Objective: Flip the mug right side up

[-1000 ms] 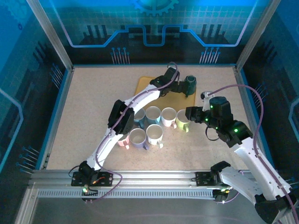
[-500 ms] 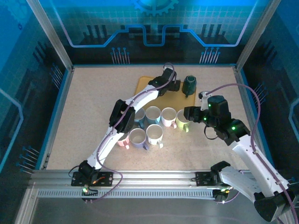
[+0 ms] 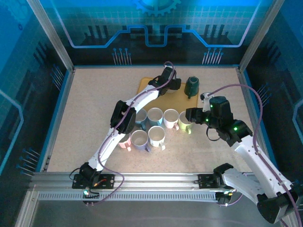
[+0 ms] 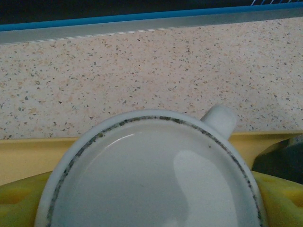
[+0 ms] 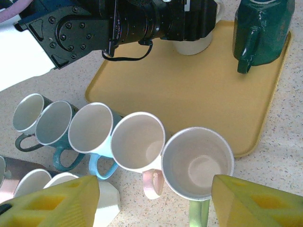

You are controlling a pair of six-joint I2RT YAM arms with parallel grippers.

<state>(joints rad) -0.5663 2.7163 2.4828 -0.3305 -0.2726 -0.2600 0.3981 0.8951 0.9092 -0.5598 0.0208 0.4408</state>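
yellow tray (image 5: 189,90) | dark green mug (image 5: 262,28) | white mug (image 4: 151,179) | speckled beige table (image 4: 142,71)

I can read no letters, numbers or brand marks. The dark green ceramic mug (image 5: 262,28), the yellow plastic tray (image 5: 189,94) and the blue back wall panel (image 3: 156,28) with its gear drawing carry none.

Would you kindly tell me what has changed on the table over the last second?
The left claw shifted slightly left, with the dark green mug standing free on the tray. It now brackets the cream mug. The right claw barely moved. The dark green mug, tray and clustered mugs stayed put.
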